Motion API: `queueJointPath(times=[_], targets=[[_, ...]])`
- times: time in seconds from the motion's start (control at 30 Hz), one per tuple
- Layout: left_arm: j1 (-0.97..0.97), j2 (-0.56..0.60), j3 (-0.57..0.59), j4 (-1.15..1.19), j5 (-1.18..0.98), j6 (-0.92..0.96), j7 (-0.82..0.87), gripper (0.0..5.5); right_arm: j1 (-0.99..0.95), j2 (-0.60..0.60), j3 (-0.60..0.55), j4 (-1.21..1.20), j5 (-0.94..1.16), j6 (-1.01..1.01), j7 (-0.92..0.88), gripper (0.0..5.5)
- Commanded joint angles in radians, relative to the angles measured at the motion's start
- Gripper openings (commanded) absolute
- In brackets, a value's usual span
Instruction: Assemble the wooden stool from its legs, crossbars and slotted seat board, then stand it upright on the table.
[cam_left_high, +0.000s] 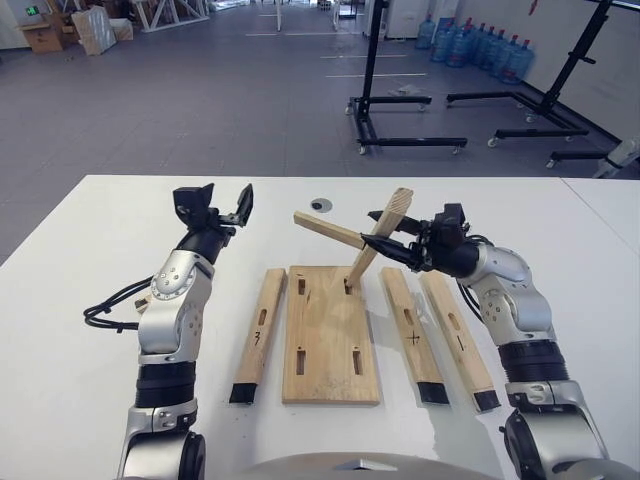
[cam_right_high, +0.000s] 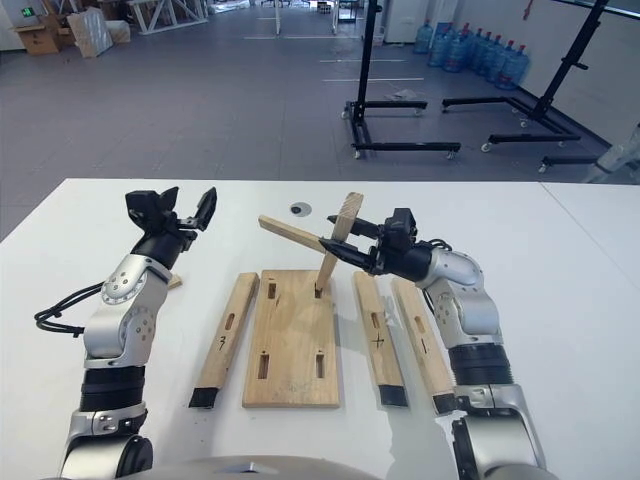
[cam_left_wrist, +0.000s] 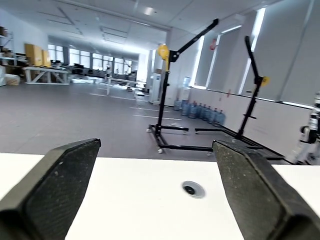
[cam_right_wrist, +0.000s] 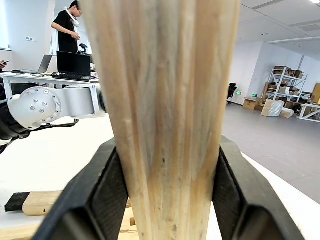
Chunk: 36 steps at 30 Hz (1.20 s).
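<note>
Right gripper (cam_left_high: 385, 243) clamps a tilted leg (cam_left_high: 395, 208) standing on the seat board (cam_left_high: 325, 345). Left gripper (cam_left_high: 228, 196) hangs open left of it.

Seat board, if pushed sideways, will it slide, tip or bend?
Likely stiff: the seat board looks like a solid wooden slab. Lying flat on the smooth white table, it would probably slide rather than tip or roll.

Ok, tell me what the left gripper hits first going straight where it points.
Probably nothing: the left gripper points across the table toward its far edge, and the round grommet looks to sit off that line.
</note>
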<state>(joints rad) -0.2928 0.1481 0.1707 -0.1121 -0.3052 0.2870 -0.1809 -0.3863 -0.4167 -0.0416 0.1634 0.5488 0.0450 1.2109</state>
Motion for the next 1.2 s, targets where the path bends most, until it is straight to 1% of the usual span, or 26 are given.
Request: queueJointPath(times=[0.03, 0.27, 0.47, 0.6, 0.7, 0.9, 0.93, 1.0, 1.1, 1.2], targets=[[-0.038, 0.004, 0.013, 0.043, 0.007, -0.011, 0.018, 4.1, -0.019, -0.018, 0.01, 0.037, 0.003, 0.003, 0.074, 2.07], [-0.034, -0.003, 0.025, 0.061, 0.007, -0.036, 0.032, 4.1, -0.032, -0.073, 0.043, 0.067, 0.026, 0.095, 0.209, 2.07], [-0.025, -0.02, 0.026, 0.074, 0.01, -0.067, 0.044, 4.1, -0.056, -0.093, 0.1, 0.15, -0.036, 0.082, 0.272, 2.07], [-0.026, -0.032, 0.024, 0.091, 0.015, -0.091, 0.054, 4.1, -0.103, -0.093, 0.101, 0.227, -0.01, 0.17, 0.281, 2.07], [-0.022, -0.041, 0.019, 0.094, 0.019, -0.105, 0.057, 4.1, -0.182, -0.094, 0.099, 0.293, -0.013, 0.231, 0.274, 2.07], [-0.026, -0.054, 0.02, 0.12, 0.024, -0.137, 0.066, 4.1, -0.252, -0.097, 0.135, 0.372, -0.082, 0.261, 0.263, 2.06], [-0.027, -0.056, 0.02, 0.124, 0.025, -0.143, 0.068, 4.1, -0.261, -0.092, 0.137, 0.387, -0.097, 0.247, 0.252, 2.43], [-0.028, -0.058, 0.02, 0.129, 0.026, -0.151, 0.07, 4.1, -0.271, -0.087, 0.131, 0.393, -0.107, 0.235, 0.245, 2.65], [-0.027, -0.057, 0.022, 0.133, 0.027, -0.157, 0.07, 4.1, -0.269, -0.088, 0.098, 0.37, -0.1, 0.247, 0.232, 3.18], [-0.025, -0.05, 0.025, 0.129, 0.03, -0.159, 0.071, 4.1, -0.228, -0.105, 0.056, 0.307, -0.08, 0.261, 0.202, 3.64]])
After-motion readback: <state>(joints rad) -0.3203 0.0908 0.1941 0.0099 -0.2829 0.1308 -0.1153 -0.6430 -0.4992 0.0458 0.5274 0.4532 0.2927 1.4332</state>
